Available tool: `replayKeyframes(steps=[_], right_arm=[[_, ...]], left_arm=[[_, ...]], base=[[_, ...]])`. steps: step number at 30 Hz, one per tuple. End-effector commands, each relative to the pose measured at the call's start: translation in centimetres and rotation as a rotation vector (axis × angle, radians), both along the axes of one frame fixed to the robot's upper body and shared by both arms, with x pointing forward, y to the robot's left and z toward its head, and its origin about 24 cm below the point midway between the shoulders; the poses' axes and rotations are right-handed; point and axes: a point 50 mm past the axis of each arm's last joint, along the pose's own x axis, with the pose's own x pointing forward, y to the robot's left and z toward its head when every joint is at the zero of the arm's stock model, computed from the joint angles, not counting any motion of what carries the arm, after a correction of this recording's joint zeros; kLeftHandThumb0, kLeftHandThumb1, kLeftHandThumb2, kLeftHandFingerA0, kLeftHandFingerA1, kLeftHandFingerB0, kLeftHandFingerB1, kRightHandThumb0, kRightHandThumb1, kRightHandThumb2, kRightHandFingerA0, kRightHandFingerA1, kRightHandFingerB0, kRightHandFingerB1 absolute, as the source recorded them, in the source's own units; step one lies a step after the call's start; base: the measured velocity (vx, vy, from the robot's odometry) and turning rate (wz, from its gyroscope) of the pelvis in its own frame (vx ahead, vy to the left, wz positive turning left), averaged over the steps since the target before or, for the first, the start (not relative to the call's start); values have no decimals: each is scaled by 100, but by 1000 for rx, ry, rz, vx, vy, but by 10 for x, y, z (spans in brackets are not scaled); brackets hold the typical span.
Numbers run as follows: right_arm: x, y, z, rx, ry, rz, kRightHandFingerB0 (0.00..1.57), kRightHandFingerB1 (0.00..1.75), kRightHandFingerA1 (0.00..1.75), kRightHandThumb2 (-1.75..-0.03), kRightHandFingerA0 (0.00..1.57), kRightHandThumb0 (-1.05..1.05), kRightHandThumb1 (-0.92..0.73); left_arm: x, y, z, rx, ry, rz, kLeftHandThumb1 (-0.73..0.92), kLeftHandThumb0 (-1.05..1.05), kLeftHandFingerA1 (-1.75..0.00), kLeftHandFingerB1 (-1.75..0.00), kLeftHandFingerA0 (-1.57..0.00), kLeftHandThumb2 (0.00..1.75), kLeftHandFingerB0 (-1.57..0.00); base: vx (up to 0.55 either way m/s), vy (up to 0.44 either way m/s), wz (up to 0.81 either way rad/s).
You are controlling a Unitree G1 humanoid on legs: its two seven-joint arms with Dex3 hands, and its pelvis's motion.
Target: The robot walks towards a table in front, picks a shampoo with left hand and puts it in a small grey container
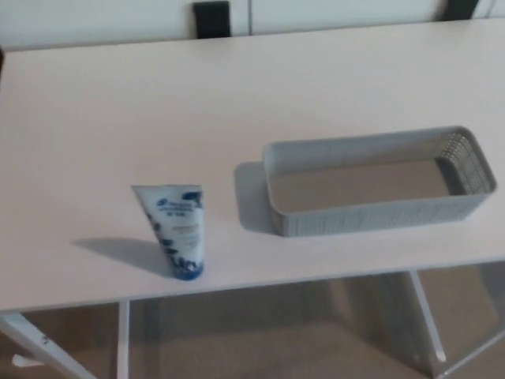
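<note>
Head view looks down on a pale bench (237, 103) that fills most of the picture. The small grey container (379, 215) sits on the robot's right part of it, a long basket with perforated walls. Its long side runs along the bench's near edge, and its open top shows its inner bottom.

The shampoo (175, 230) stands on the bench to the left of the container, well apart from it and a little nearer the bench's front edge. It is a white tube with blue print, standing on its blue cap with the wide crimped end up. It tilts slightly, its top leaning away from the container. Its shadow lies on the bench on the side away from the container.

Neither of the robot's hands shows here, so I cannot tell how the fingers stand.

Beyond the container, past the far edge of the bench, a small black thing (211, 17) stands against a light wall; what it is I cannot tell. Below the container, under the front edge, a white leg (426, 316) comes down to a brownish floor (276, 332).
</note>
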Motion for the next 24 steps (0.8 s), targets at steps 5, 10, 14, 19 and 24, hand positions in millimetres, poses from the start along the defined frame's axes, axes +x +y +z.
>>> replayKeyframes(steps=[5, 10, 14, 19, 24], right_arm=[[-30, -5, -7, 1, 57, -52, 50, 39, 46, -61, 64, -19, -71], [-36, -7, -5, -45, 48, 28, 51, 40, 47, -60, 67, -19, -71], [-44, -9, -6, -51, 58, 18, 51, 40, 47, -61, 67, -20, -70], [-51, -11, -6, -42, 69, 16, 50, 39, 45, -61, 65, -19, -72], [-48, -12, -5, -49, 53, 18, 51, 39, 47, -61, 68, -18, -71]], left_arm=[[-20, 4, -4, 19, 101, -43, 51, -43, -52, -46, -53, 77, -35], [-17, 2, -3, -2, 127, -113, 52, -45, -53, -46, -51, 79, -32], [-19, 4, -1, -11, 133, -154, 52, -47, -52, -46, -50, 79, -34], [-24, 2, 3, -42, 92, -204, 52, -48, -51, -46, -49, 78, -36], [-23, 2, 12, -48, 36, -249, 61, -43, -42, -33, -56, 58, -34]], base=[[3, -3, 1], [30, -102, 3], [20, -95, -1], [10, -87, 1], [-6, -89, 1]])
